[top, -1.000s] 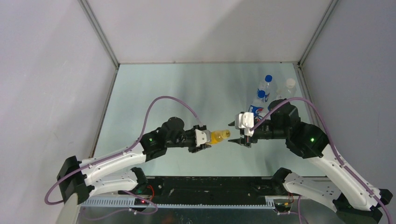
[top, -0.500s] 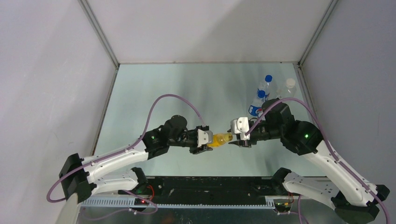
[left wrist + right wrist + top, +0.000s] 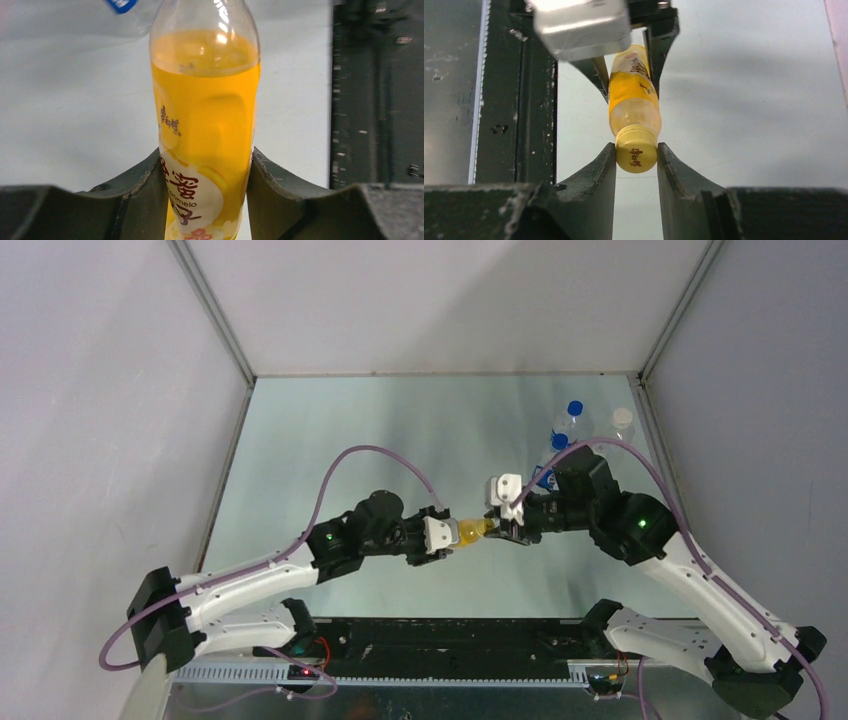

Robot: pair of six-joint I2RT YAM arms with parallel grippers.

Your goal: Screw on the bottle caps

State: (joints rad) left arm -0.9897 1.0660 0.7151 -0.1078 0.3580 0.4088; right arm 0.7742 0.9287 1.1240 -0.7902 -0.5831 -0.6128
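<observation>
My left gripper [image 3: 206, 167] clamps the yellow-orange plastic bottle [image 3: 205, 100] mid-body, tilted cap end up above the table [image 3: 330, 440]. My right gripper [image 3: 636, 150] pinches the small round yellow plastic cap [image 3: 636, 157] on its neck. Tightening step, I judge: next, a wrist twist kept on the bottle's axis.

On the yellow bottle [image 3: 205, 125] "pomelo" stands under Chinese characters; the yellow cap [image 3: 636, 156] bears red characters
</observation>
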